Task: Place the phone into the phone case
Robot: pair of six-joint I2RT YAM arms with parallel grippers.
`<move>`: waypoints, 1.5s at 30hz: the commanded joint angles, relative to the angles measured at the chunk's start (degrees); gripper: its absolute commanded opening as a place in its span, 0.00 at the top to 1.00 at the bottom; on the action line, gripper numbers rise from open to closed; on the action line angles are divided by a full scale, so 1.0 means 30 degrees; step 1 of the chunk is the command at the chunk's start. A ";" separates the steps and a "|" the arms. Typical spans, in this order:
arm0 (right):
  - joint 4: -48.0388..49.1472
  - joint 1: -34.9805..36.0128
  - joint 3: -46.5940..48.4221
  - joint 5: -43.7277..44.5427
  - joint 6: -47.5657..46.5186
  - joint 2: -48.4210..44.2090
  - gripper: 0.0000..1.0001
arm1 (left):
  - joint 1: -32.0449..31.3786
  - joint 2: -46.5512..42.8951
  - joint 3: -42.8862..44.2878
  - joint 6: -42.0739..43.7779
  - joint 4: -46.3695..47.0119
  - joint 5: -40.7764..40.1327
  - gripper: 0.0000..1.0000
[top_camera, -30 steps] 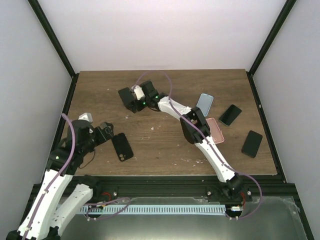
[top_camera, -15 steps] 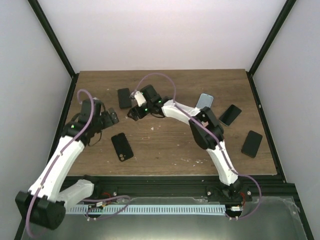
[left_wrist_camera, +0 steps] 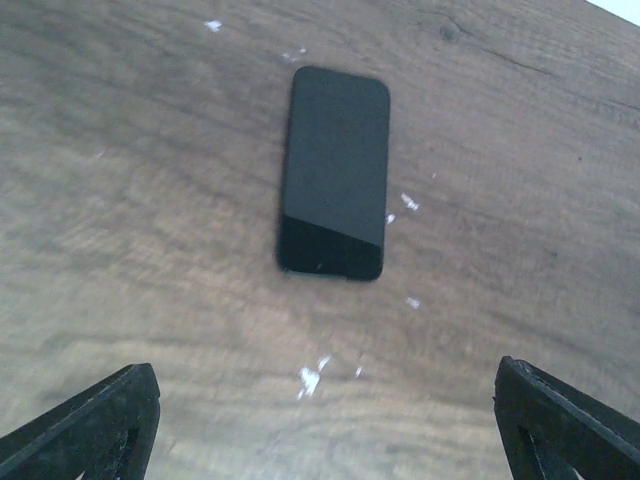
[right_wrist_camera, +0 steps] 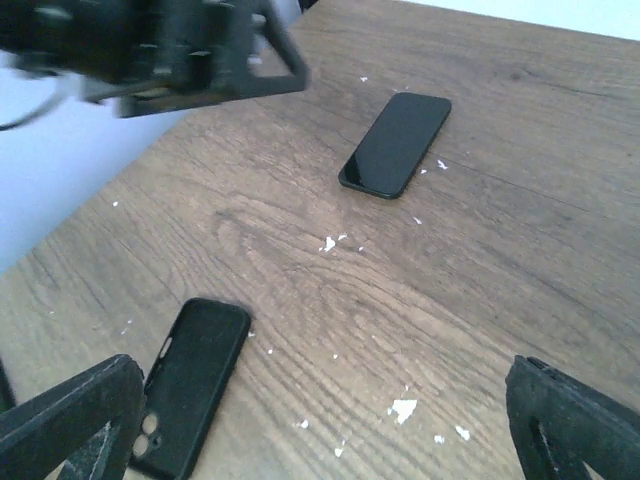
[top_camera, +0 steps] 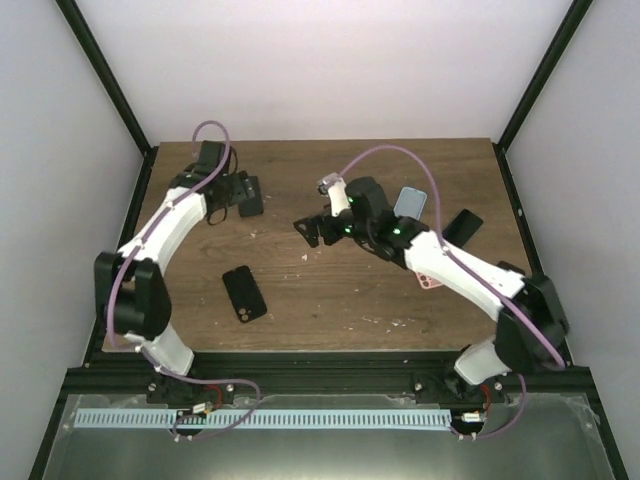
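Top view, phone point(top_camera: 253, 198): lies flat at the far left of the table point(top_camera: 330, 290), with its long axis roughly near-to-far.
Top view, left gripper point(top_camera: 236, 190): sits just left of the phone, at its edge. Its spread cannot be read from here.
Top view, right gripper point(top_camera: 311, 229): at mid-table, right of the phone and apart from it, so the left arm is the nearer one.
Top view, phone case point(top_camera: 244, 294): lies nearer than the phone and well apart from it.
Left wrist, left gripper point(left_wrist_camera: 325, 425): fingers wide apart, holding nothing.
Left wrist, phone point(left_wrist_camera: 333, 172): screen up and straight ahead of the gap. Its long axis points away, so the fingers would likely close across its narrow width.
Right wrist, right gripper point(right_wrist_camera: 320, 425): fingers spread, empty.
Right wrist, phone point(right_wrist_camera: 395, 145): far ahead and slightly right.
Right wrist, phone case point(right_wrist_camera: 192, 385): close in, toward the left finger.
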 commanded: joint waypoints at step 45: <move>0.0243 0.0040 -0.1393 0.2304 0.0310 -0.4008 0.00 | 0.0742 1.5605 1.1846 0.2499 -0.0925 -0.0235 0.09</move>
